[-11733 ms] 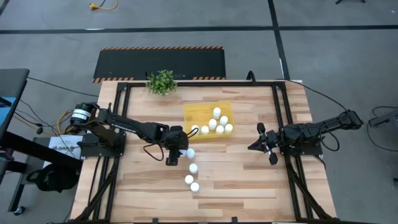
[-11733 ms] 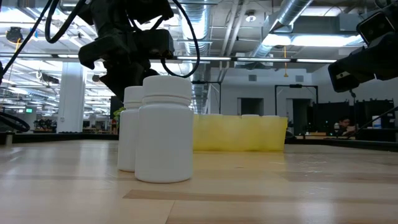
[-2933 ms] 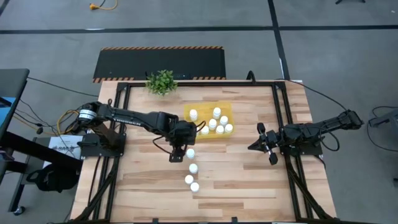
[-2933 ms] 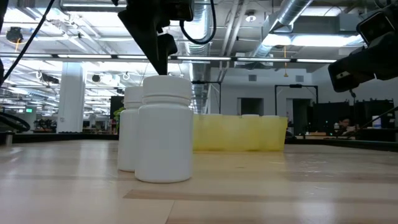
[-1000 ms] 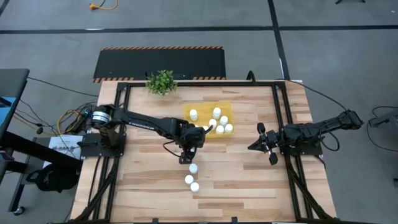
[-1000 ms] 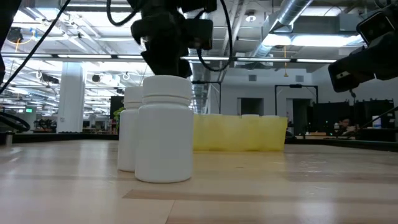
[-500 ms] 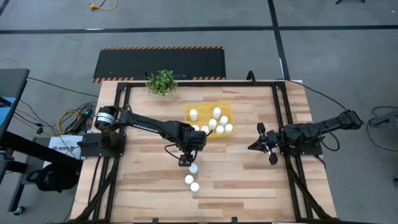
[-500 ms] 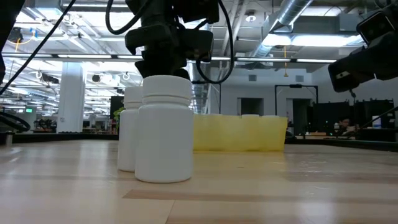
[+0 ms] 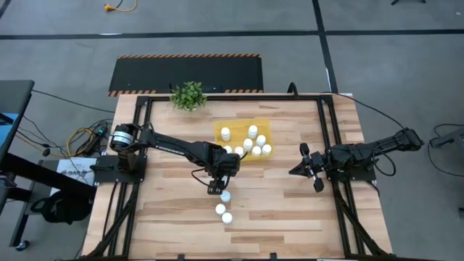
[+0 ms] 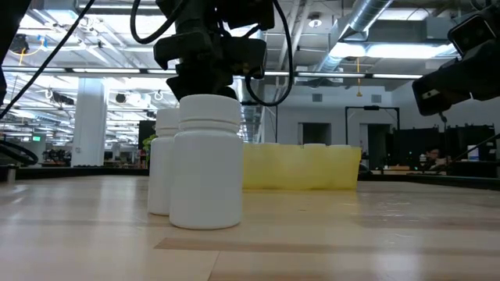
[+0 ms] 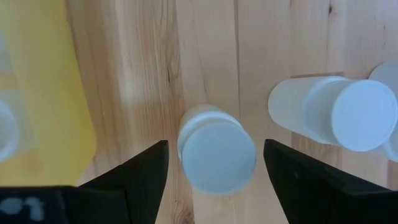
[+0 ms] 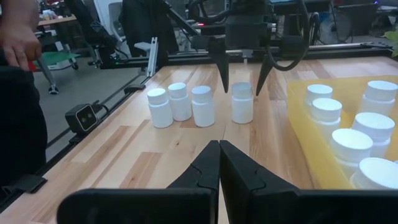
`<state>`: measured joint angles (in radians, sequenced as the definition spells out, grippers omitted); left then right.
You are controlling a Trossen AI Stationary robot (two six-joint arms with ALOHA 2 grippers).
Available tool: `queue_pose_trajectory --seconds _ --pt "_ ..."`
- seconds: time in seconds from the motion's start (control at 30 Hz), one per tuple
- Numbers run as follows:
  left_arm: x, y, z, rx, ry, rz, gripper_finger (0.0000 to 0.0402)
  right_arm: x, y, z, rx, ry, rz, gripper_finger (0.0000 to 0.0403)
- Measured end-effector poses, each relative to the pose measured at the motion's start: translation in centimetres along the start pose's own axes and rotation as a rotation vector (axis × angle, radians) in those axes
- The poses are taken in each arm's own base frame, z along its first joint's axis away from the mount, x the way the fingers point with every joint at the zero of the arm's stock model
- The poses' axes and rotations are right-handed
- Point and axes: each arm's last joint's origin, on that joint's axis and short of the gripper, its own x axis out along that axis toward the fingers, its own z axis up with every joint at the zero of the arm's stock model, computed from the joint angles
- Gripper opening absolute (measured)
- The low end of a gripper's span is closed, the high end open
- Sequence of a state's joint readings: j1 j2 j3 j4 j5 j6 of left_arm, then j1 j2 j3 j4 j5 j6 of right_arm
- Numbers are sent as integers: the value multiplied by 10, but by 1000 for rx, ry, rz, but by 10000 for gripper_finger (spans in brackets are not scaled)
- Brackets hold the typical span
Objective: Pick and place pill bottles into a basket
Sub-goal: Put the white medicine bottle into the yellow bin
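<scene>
On the wooden table a row of white pill bottles stands upright, running toward the near edge (image 9: 225,196). My left gripper (image 11: 217,182) points down over the row's bottle nearest the basket (image 11: 217,149). It is open, with one finger on either side of the cap and a gap at each. The right wrist view shows those fingers (image 12: 222,70) straddling that bottle (image 12: 242,102). The basket (image 9: 217,140), a yellow tray, holds several upright bottles. My right gripper (image 9: 310,169) waits shut at the table's right side.
A small green plant (image 9: 188,95) stands at the far edge. Three more bottles (image 12: 180,102) stand on the near side of the straddled one. In the low view the closest bottle (image 10: 205,164) fills the foreground. A person's hand (image 12: 18,43) shows beyond the table.
My left gripper has moved across over the bottle nearest the basket, its fingers now wider apart.
</scene>
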<state>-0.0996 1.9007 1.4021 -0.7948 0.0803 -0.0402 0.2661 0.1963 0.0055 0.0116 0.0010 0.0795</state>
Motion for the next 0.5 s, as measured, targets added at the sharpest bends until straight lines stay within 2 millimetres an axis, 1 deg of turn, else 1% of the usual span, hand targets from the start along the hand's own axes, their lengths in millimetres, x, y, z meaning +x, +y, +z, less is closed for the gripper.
queue_pose_trajectory --seconds 0.17,0.23,0.5 --pt "0 -1 0 -2 0 5 250 0 0 0 0 0 0 1" --pt "0 -2 0 -1 1 5 243 0 0 0 0 0 0 1" --pt "0 -2 0 0 1 5 176 0 0 0 0 1 0 1"
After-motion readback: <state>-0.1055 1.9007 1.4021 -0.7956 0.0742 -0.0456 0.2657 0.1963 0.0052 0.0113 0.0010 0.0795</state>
